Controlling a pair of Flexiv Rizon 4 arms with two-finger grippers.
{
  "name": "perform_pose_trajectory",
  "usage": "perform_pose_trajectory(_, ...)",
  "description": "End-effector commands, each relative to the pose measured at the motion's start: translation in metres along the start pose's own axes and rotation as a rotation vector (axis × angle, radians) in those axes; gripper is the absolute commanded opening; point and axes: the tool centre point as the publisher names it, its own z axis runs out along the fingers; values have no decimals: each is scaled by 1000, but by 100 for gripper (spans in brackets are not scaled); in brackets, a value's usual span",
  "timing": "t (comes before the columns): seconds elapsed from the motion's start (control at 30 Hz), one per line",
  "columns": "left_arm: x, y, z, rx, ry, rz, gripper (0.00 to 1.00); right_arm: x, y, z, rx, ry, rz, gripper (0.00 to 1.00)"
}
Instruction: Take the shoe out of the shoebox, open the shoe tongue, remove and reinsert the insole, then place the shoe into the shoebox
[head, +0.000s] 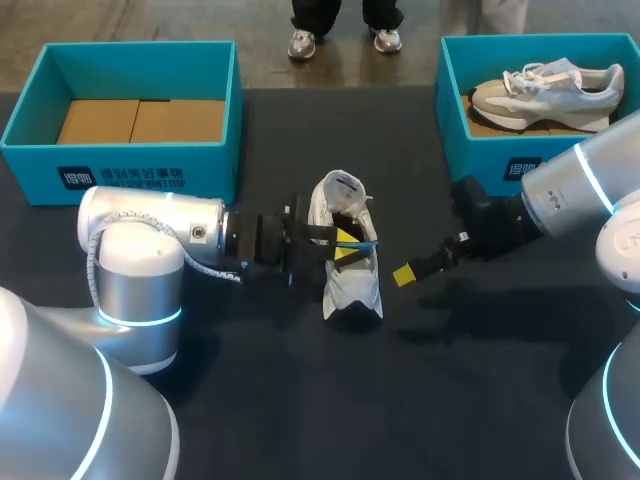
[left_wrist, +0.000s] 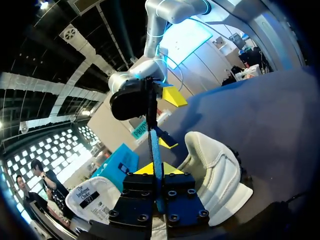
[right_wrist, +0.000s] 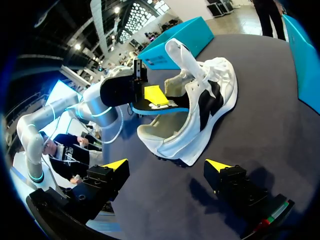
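Dark table (head: 300, 420): left shoebox (head: 150, 165), right shoebox (head: 480, 160) at far edge; white shoe (head: 352, 292) mid-table.

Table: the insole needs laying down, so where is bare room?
Bare table on the robot's side of the shoe, and between the left shoebox and right shoebox. Crowded beside the shoe: left gripper holding the insole, right gripper.
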Motion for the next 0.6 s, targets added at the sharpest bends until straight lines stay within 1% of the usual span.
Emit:
perform_pose_trajectory(0.03, 1, 5, 1, -9, -1, -30, 0, 0, 0, 1, 1, -2, 0, 100)
perform_pose_trajectory(0.2, 3, 8, 2, -18, 0, -40, 0, 0, 0, 1, 1, -2, 0, 100)
perform_pose_trajectory(0.23, 3, 8, 2, -19, 0, -41, 2, 0, 0, 1, 1, -2, 0, 100)
perform_pose_trajectory(0.27, 3, 8, 2, -18, 0, -41, 21, 0, 0, 1, 1, -2, 0, 100)
perform_pose_trajectory(0.3, 3, 6, 2, -15, -2, -38, 35, 0, 0, 1, 1, -2, 0, 100)
perform_pose_trajectory(0.43, -1, -3, -1, 4, -16, -25, 36, 0, 0, 1, 1, -2, 0, 100)
perform_pose_trajectory(0.57, -2, -12, -3, 20, -19, -14, 32, 0, 0, 1, 1, -2, 0, 100)
perform_pose_trajectory(0.6, -2, -14, -4, 22, -19, -11, 28, 0, 0, 1, 1, -2, 0, 100)
